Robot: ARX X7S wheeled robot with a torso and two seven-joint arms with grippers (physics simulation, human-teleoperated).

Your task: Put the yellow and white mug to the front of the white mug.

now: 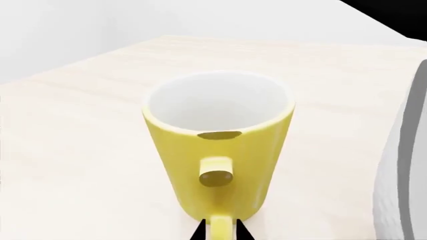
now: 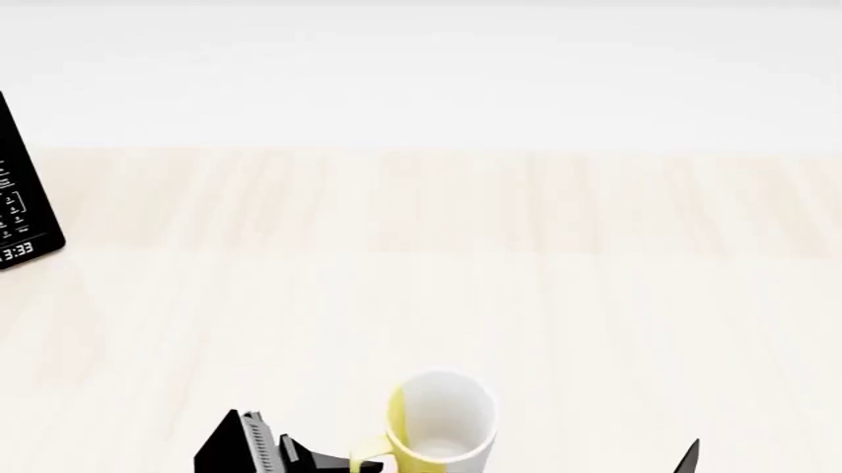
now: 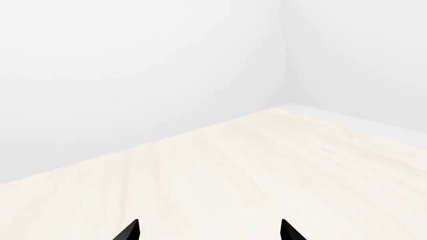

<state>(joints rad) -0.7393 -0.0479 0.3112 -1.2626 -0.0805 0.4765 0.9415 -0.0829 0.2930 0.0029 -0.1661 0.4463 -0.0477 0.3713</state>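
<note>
The left gripper has its jaws clamped on the handle of the yellow and white mug, upright on the bench; the right gripper hangs spread apart, holding nothing.

The only writing that can be read is on a black device standing at the left edge of the head view, on the pale wooden table. Near its lower end, white digits read "3:33", tilted with the device's slant. Above them are a few more small white marks, like numbers or key symbols, too small and cut off by the picture's edge to make out. The yellow and white mug bears no words, brand or number in either view that shows it, only plain colour.
</note>
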